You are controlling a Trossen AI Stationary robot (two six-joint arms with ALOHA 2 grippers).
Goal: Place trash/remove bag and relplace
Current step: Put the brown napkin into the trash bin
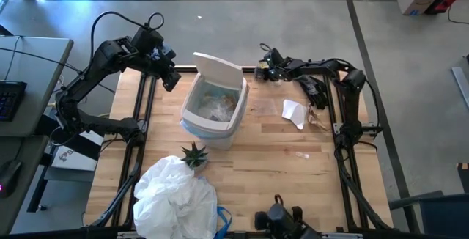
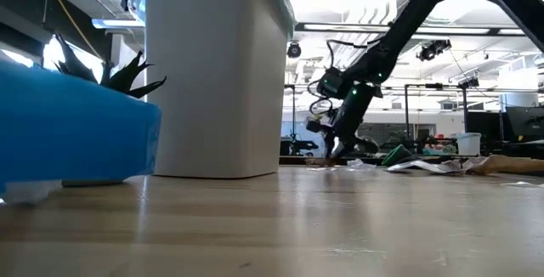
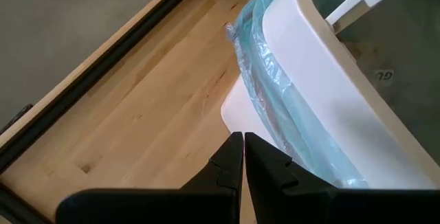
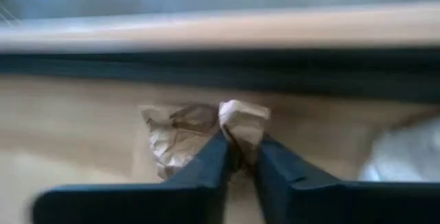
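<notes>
The white bin [image 1: 212,103] stands mid-table with its swing lid [image 1: 218,69] on top. The light-blue bag [image 3: 275,93] lines it, the bag's edge folded out over the rim. My left gripper [image 3: 243,138] is shut on nothing and hovers beside the bin's far-left corner [image 1: 170,78]. My right gripper [image 4: 240,155] is at the table's far edge, right of the bin [image 1: 262,70], and is shut on a crumpled brown paper piece [image 4: 199,131]. White paper [image 1: 294,112], a clear wrapper [image 1: 267,107] and a brown scrap [image 1: 316,118] lie on the table. My right gripper pinches the crumpled brown paper between its two fingers by one bunched lump [image 4: 244,124], which sticks out past the fingertips. In the low view the fingers [image 2: 333,145] slant downward toward the table. The rest of the paper spreads beside the fingers; whether it is lifted clear, I cannot tell.
A small green spiky plant [image 1: 194,153] stands just near of the bin. A big heap of white crinkled plastic with a blue piece [image 1: 176,195] fills the near-left corner. Black frame rails [image 1: 143,114] run along the table's sides. Bare wood lies near-right of the bin.
</notes>
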